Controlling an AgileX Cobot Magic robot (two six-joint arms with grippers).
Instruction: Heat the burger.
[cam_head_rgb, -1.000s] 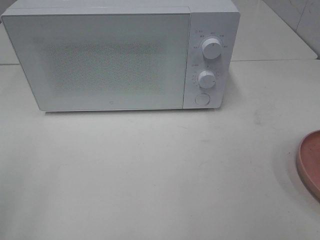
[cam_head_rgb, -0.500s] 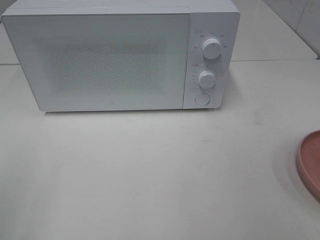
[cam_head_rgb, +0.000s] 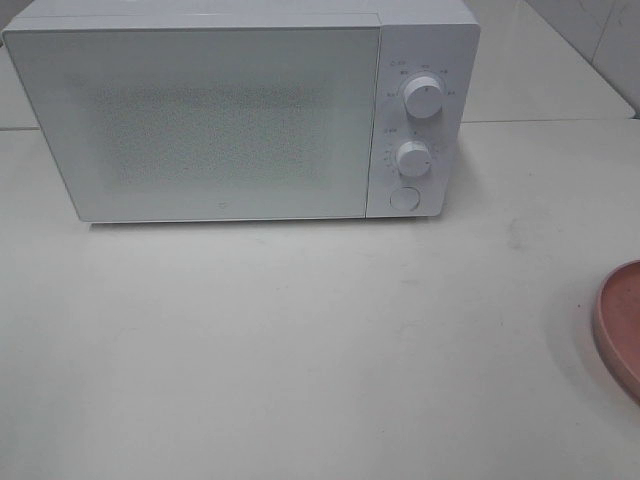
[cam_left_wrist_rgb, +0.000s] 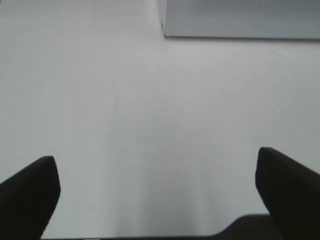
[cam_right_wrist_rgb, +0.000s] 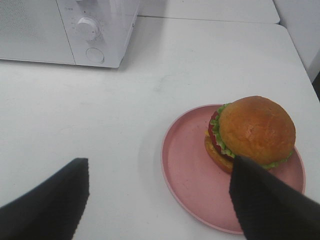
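A: Where is the burger (cam_right_wrist_rgb: 252, 132)?

B: It sits on the pink plate (cam_right_wrist_rgb: 187, 170), at the right side of the white worktop (cam_head_rgb: 300, 340). The microwave (cam_head_rgb: 200, 120) stands at the back with its door closed.

A: And the tools?

B: The right tool (cam_right_wrist_rgb: 160, 200) has its jaws wide apart over the plate, holding nothing. The left tool (cam_left_wrist_rgb: 157, 192) is also spread apart, over bare worktop near the microwave's corner.

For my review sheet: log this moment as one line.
stage: start | microwave: door shut | burger: on plate | left gripper: open, empty | right gripper: open, near plate
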